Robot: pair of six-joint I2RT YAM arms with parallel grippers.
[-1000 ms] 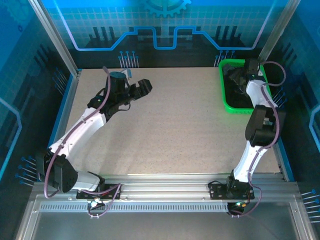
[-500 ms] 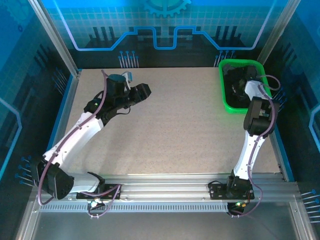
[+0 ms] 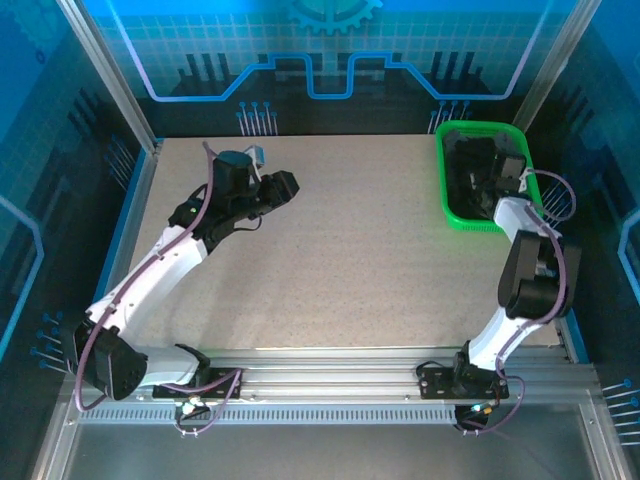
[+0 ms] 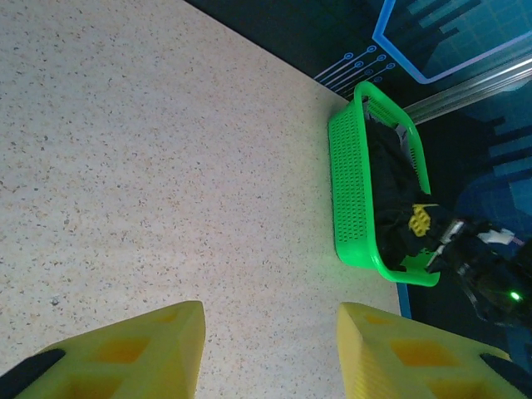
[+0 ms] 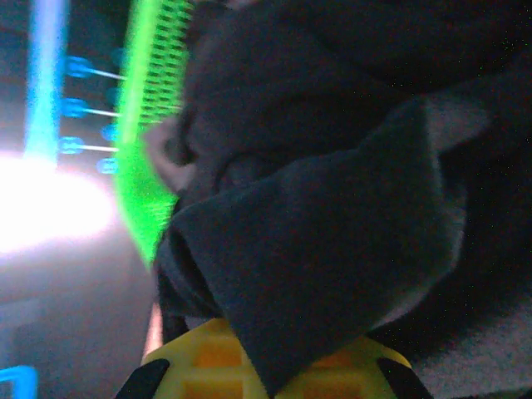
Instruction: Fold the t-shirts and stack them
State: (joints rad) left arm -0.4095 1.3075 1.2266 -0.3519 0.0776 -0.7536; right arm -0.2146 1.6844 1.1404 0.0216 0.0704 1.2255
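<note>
Speckled beige tabletop (image 3: pixel 380 270) sits inside blue-lit panel walls. Over its far right corner, the right gripper (image 5: pixel 266 370) reaches into the green mesh basket (image 3: pixel 444 185), its yellow fingers (image 5: pixel 208 357) clamped on a fold of the black t-shirt (image 5: pixel 332 249). The greyer cloth behind it is probably the dark grey t-shirt (image 5: pixel 399 50), though the blur makes that hard to settle. Both lie heaped in the basket. The left gripper (image 4: pixel 270 349) hovers over bare table toward the far left, jaws parted, holding nothing.
</note>
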